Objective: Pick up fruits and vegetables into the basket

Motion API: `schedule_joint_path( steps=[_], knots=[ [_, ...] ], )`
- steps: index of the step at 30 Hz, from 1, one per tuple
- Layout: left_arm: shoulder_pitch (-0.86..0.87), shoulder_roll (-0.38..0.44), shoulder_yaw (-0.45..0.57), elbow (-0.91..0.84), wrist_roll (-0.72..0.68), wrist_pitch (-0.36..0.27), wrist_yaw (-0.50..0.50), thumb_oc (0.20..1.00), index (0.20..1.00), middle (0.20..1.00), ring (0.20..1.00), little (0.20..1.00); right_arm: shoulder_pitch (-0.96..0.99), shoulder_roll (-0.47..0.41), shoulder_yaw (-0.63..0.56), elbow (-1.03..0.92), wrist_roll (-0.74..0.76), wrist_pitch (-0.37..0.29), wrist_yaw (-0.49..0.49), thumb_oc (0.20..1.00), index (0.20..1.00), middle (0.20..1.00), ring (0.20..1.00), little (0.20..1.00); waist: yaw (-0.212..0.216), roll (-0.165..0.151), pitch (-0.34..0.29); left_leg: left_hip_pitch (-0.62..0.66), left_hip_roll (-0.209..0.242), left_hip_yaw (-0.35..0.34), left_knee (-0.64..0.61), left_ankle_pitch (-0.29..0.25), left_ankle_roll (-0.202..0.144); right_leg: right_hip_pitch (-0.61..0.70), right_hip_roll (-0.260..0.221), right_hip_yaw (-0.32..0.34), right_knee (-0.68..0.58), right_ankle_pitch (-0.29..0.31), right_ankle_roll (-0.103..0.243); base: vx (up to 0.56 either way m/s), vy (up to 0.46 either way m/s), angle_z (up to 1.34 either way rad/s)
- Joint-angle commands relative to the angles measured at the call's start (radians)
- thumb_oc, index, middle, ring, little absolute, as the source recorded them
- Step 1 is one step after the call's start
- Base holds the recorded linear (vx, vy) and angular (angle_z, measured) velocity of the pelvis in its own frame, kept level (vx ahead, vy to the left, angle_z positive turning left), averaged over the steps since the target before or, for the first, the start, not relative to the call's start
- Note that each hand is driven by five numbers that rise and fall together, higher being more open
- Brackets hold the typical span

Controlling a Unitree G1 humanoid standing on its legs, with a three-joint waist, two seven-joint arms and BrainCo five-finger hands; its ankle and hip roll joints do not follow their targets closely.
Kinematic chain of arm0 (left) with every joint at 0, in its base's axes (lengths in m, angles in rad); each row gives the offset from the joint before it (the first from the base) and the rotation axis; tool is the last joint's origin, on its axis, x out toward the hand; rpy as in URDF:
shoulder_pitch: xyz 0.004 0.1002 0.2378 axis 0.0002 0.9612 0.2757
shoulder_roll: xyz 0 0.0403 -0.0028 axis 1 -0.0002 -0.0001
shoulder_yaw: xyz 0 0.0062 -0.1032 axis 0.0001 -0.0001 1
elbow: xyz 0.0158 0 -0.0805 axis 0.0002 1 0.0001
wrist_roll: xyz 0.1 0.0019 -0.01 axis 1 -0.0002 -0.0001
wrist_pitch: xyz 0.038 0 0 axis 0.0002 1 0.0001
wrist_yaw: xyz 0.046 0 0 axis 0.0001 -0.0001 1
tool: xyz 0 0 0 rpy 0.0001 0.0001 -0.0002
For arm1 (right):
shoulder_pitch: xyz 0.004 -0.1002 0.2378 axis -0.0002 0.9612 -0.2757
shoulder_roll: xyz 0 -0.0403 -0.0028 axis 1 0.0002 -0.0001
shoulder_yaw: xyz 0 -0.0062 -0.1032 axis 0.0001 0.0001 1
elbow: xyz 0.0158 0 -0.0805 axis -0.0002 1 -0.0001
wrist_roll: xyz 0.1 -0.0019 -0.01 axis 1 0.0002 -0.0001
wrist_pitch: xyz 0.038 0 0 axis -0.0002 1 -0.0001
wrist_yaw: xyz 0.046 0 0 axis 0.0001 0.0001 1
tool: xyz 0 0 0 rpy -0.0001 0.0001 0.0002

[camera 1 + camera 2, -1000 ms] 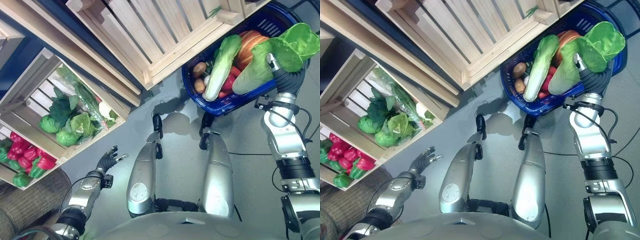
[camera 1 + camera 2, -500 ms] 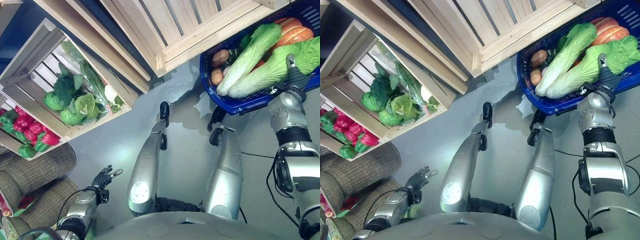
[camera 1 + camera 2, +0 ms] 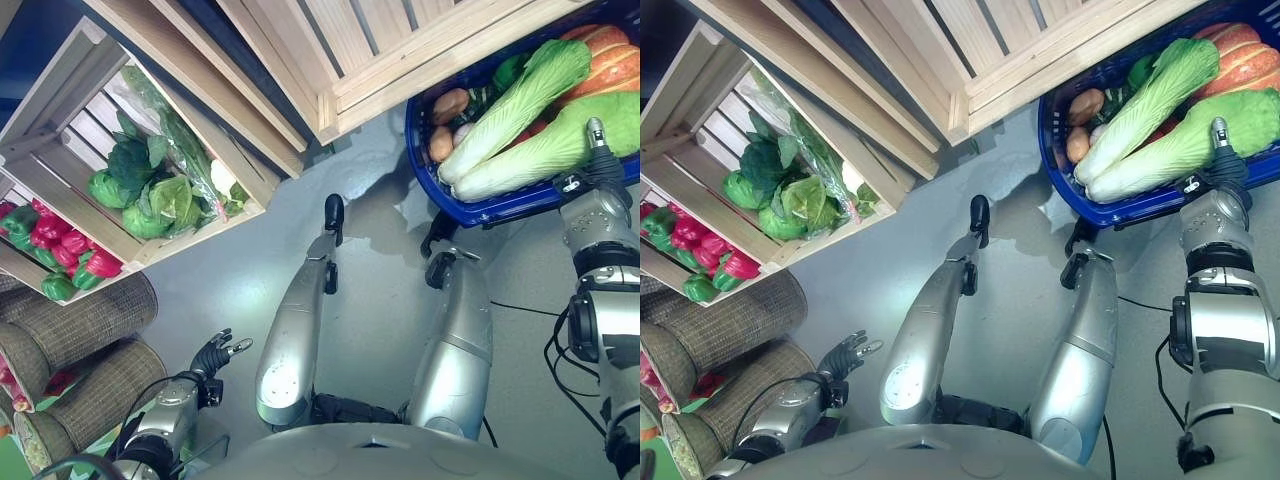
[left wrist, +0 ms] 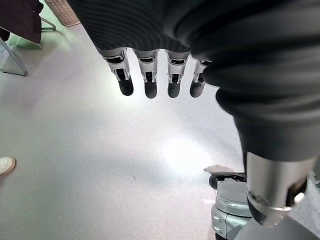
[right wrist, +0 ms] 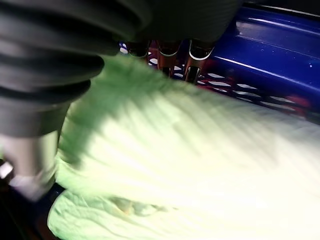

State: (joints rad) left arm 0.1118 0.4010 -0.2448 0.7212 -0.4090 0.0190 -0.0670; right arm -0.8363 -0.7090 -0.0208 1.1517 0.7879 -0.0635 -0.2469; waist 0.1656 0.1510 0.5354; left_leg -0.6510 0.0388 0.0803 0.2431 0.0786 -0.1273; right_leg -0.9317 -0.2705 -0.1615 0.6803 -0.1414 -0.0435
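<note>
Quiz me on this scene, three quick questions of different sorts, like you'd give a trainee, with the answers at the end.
1. True or false: the left hand holds something.
2. Which thing in the basket is the right hand at? A: a cabbage. B: a pumpkin. C: a potato.
3. Fill in: the basket's colour is ___.

Key: 1 false, it hangs empty over the floor. 2 A. 3 blue.
</note>
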Motion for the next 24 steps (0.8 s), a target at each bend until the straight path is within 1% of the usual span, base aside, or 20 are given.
schedule_joint_path(
  steps=[1, 4, 5, 7, 9, 10, 11, 12, 13, 14, 15, 16, 17, 18, 19, 21, 22, 24],
  knots=[
    [0.053, -0.010, -0.049, 0.022, 0.009, 0.023, 0.023, 1.000, 1.000, 1.000, 1.000, 1.000, 0.070, -0.090, 0.043, 0.008, -0.190, -0.090, -0.155, 1.000, 1.000, 1.000, 1.000, 1.000, -0.037, 0.154, -0.015, 0.007, -0.001, 0.013, 0.053, -0.104, 0.063, 0.109, 0.057, -0.028, -0.034, -0.088, 0.059, -0.04, 0.062, 0.07],
    [0.044, -0.023, -0.031, 0.045, -0.007, 0.008, 0.035, 1.000, 1.000, 1.000, 1.000, 1.000, 0.126, -0.065, 0.047, -0.050, -0.305, -0.116, -0.238, 1.000, 1.000, 1.000, 1.000, 1.000, -0.054, 0.136, -0.015, 0.061, 0.003, 0.014, 0.029, -0.101, 0.060, 0.166, 0.057, -0.028, -0.073, -0.073, 0.070, -0.03, 0.061, 0.02],
    [0.044, -0.023, -0.031, 0.046, -0.008, 0.005, 0.036, 1.000, 1.000, 1.000, 1.000, 1.000, 0.130, -0.063, 0.046, -0.054, -0.314, -0.119, -0.242, 1.000, 1.000, 1.000, 1.000, 1.000, -0.055, 0.136, -0.015, 0.065, 0.003, 0.014, 0.027, -0.100, 0.060, 0.169, 0.057, -0.028, -0.076, -0.072, 0.070, -0.02, 0.076, -0.02],
    [0.034, -0.032, -0.012, 0.059, -0.016, -0.023, 0.069, 1.000, 1.000, 1.000, 1.000, 1.000, 0.182, -0.040, 0.051, -0.105, -0.360, -0.142, -0.286, 1.000, 1.000, 1.000, 1.000, 1.000, -0.069, 0.120, -0.015, 0.106, 0.007, 0.017, 0.011, -0.099, 0.058, 0.214, 0.056, -0.028, -0.104, -0.060, 0.077, -0.01, 0.095, -0.02],
    [0.017, -0.042, 0.023, 0.079, -0.036, -0.060, 0.119, 1.000, 1.000, 1.000, 1.000, 1.000, 0.284, 0.021, 0.049, -0.184, -0.402, -0.176, -0.342, 1.000, 1.000, 1.000, 1.000, 1.000, -0.093, 0.091, -0.015, 0.172, 0.014, 0.017, -0.014, -0.098, 0.058, 0.289, 0.061, -0.023, -0.141, -0.050, 0.088, -0.02, 0.099, 0.00],
    [-0.001, -0.046, 0.044, 0.089, -0.041, -0.086, 0.140, 1.000, 1.000, 1.000, 1.000, 1.000, 0.329, 0.056, 0.047, -0.211, -0.415, -0.207, -0.363, 1.000, 1.000, 1.000, 1.000, 1.000, -0.100, 0.077, -0.015, 0.182, 0.023, 0.024, -0.032, -0.071, 0.064, 0.313, 0.066, -0.033, -0.179, -0.011, 0.085, -0.05, 0.058, -0.05],
    [-0.011, -0.047, 0.056, 0.097, -0.044, -0.113, 0.154, 1.000, 1.000, 1.000, 1.000, 1.000, 0.374, 0.086, 0.048, -0.235, -0.421, -0.227, -0.374, 1.000, 1.000, 1.000, 1.000, 1.000, -0.108, 0.063, -0.015, 0.206, 0.026, 0.024, -0.043, -0.071, 0.065, 0.345, 0.068, -0.031, -0.199, -0.005, 0.091, -0.05, 0.033, -0.09],
    [-0.019, -0.048, 0.068, 0.100, -0.043, -0.135, 0.168, 1.000, 1.000, 1.000, 1.000, 1.000, 0.423, 0.109, 0.042, -0.255, -0.429, -0.248, -0.367, 1.000, 1.000, 1.000, 1.000, 1.000, -0.114, 0.049, -0.015, 0.234, 0.028, 0.025, -0.055, -0.071, 0.065, 0.382, 0.071, -0.030, -0.222, 0.002, 0.097, 0.02, 0.017, -0.12],
    [-0.020, -0.048, 0.070, 0.100, -0.045, -0.141, 0.170, 1.000, 1.000, 1.000, 1.000, 1.000, 0.435, 0.114, 0.039, -0.260, -0.434, -0.252, -0.366, 1.000, 1.000, 1.000, 1.000, 1.000, -0.116, 0.045, -0.015, 0.242, 0.029, 0.025, -0.059, -0.071, 0.065, 0.393, 0.072, -0.031, -0.229, 0.004, 0.098, 0.02, 0.016, -0.10],
    [-0.026, -0.050, 0.078, 0.104, -0.041, -0.161, 0.178, 1.000, 1.000, 1.000, 1.000, 1.000, 0.466, 0.133, 0.040, -0.268, -0.445, -0.270, -0.370, 1.000, 1.000, 1.000, 1.000, 1.000, -0.119, 0.033, -0.015, 0.267, 0.030, 0.023, -0.069, -0.071, 0.065, 0.424, 0.072, -0.029, -0.249, 0.010, 0.104, 0.04, 0.017, -0.12],
    [-0.031, -0.054, 0.099, 0.111, -0.034, -0.220, 0.198, 1.000, 1.000, 1.000, 1.000, 1.000, 0.541, 0.175, 0.040, -0.301, -0.467, -0.318, -0.361, 1.000, 1.000, 1.000, 1.000, 1.000, -0.130, 0.003, -0.015, 0.330, 0.033, 0.016, -0.094, -0.072, 0.064, 0.507, 0.075, -0.030, -0.300, 0.026, 0.115, 0.05, 0.018, -0.11],
    [-0.030, -0.053, 0.106, 0.112, -0.031, -0.241, 0.203, 1.000, 1.000, 1.000, 1.000, 1.000, 0.564, 0.188, 0.040, -0.312, -0.484, -0.339, -0.362, 1.000, 1.000, 1.000, 1.000, 1.000, -0.133, -0.008, -0.015, 0.353, 0.034, 0.011, -0.103, -0.073, 0.063, 0.537, 0.077, -0.029, -0.320, 0.032, 0.118, 0.09, 0.003, -0.14],
    [-0.025, -0.052, 0.120, 0.114, -0.024, -0.261, 0.205, 1.000, 1.000, 1.000, 1.000, 1.000, 0.610, 0.212, 0.049, -0.340, -0.501, -0.350, -0.365, 1.000, 1.000, 1.000, 1.000, 1.000, -0.138, -0.029, -0.030, 0.386, 0.037, 0.005, -0.119, -0.073, 0.061, 0.583, 0.082, -0.028, -0.358, 0.044, 0.124, 0.08, -0.011, -0.09],
    [-0.019, -0.053, 0.129, 0.115, -0.024, -0.278, 0.202, 1.000, 1.000, 1.000, 1.000, 1.000, 0.636, 0.225, 0.052, -0.357, -0.517, -0.354, -0.363, 1.000, 1.000, 1.000, 1.000, 1.000, -0.140, -0.041, -0.041, 0.402, 0.039, 0.002, -0.129, -0.073, 0.059, 0.606, 0.085, -0.028, -0.380, 0.050, 0.127, 0.14, -0.014, -0.02],
    [-0.008, -0.056, 0.151, 0.113, -0.010, -0.287, 0.191, 1.000, 1.000, 1.000, 1.000, 1.000, 0.688, 0.244, 0.054, -0.381, -0.540, -0.362, -0.347, 1.000, 1.000, 1.000, 1.000, 1.000, -0.144, -0.065, -0.071, 0.437, 0.045, 0.002, -0.152, -0.074, 0.057, 0.656, 0.087, -0.031, -0.425, 0.062, 0.135, 0.14, 0.011, -0.01],
    [0.007, -0.063, 0.166, 0.118, 0.002, -0.291, 0.161, 1.000, 1.000, 1.000, 1.000, 1.000, 0.743, 0.256, 0.051, -0.400, -0.579, -0.369, -0.317, 1.000, 1.000, 1.000, 1.000, 1.000, -0.150, -0.087, -0.113, 0.480, 0.050, 0.003, -0.183, -0.074, 0.055, 0.713, 0.090, -0.032, -0.480, 0.079, 0.146, 0.17, 0.050, -0.03],
    [0.023, -0.074, 0.178, 0.135, 0.006, -0.296, 0.132, 1.000, 1.000, 1.000, 1.000, 1.000, 0.801, 0.265, 0.052, -0.418, -0.597, -0.373, -0.282, 1.000, 1.000, 1.000, 1.000, 1.000, -0.158, -0.106, -0.155, 0.519, 0.054, 0.008, -0.209, -0.075, 0.054, 0.757, 0.093, -0.030, -0.515, 0.091, 0.156, 0.19, 0.080, -0.10],
    [0.038, -0.086, 0.185, 0.158, 0.022, -0.304, 0.107, 1.000, 1.000, 1.000, 1.000, 1.000, 0.851, 0.282, 0.057, -0.420, -0.607, -0.370, -0.213, 1.000, 1.000, 1.000, 1.000, 1.000, -0.164, -0.125, -0.201, 0.558, 0.060, 0.016, -0.230, -0.077, 0.054, 0.798, 0.090, -0.033, -0.547, 0.104, 0.169, 0.16, 0.067, -0.15]
  ],
)
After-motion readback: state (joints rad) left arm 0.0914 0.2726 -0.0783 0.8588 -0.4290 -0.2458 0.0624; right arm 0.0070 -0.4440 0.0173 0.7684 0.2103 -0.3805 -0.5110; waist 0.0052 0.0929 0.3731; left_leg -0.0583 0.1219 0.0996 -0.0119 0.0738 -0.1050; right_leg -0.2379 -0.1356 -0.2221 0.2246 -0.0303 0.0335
